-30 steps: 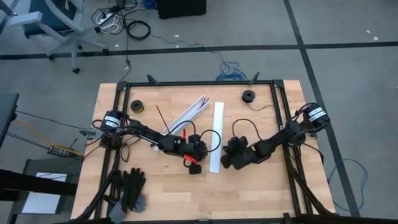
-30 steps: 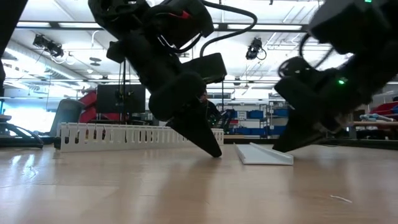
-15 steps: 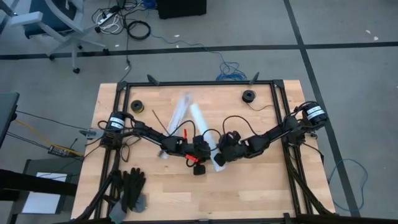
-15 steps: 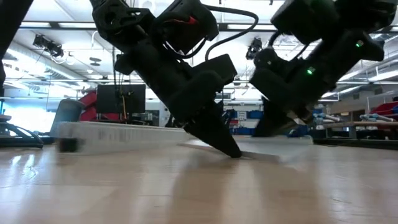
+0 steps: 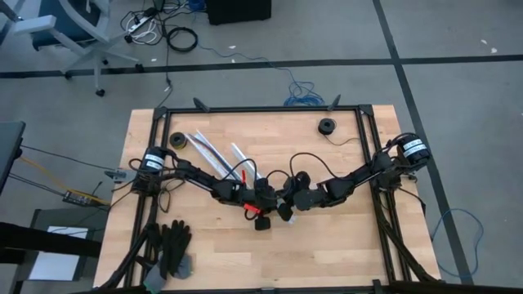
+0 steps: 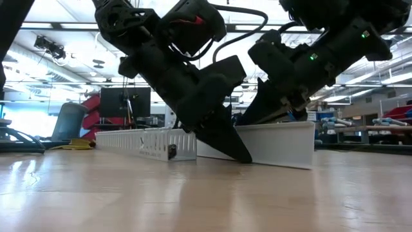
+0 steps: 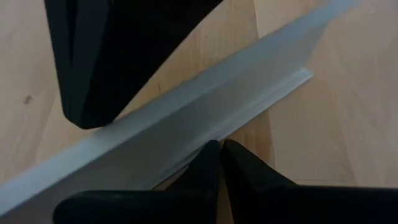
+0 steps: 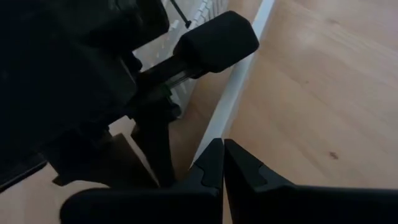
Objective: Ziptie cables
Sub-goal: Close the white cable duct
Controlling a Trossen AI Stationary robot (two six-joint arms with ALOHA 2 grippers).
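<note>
A workshop floor with stray cords lay around the wooden table (image 5: 327, 245). At its middle both arms met over a plain white strip (image 5: 245, 158). A slotted channel (image 5: 203, 147) lay just left of it.

The left tool (image 7: 221, 152) was shut and held nothing, its tip down on the table against the strip's near edge. The right tool (image 8: 222, 152) was likewise shut and empty, and pressed at the same strip from the right. Black cords could be made out on the table in the high view, but the tying looked a long way off.

The nearest danger seemed to be the two tools themselves. They stood almost touching, and any further push inward would likely have knocked one into the other.

The strip was light, loose and squeezed between them, tilted up on one edge in the low view. It might have flipped, skidded away, or shoved the channel toward the far left edge.

With both tools shut, neither could have picked anything up without first backing off and opening.
</note>
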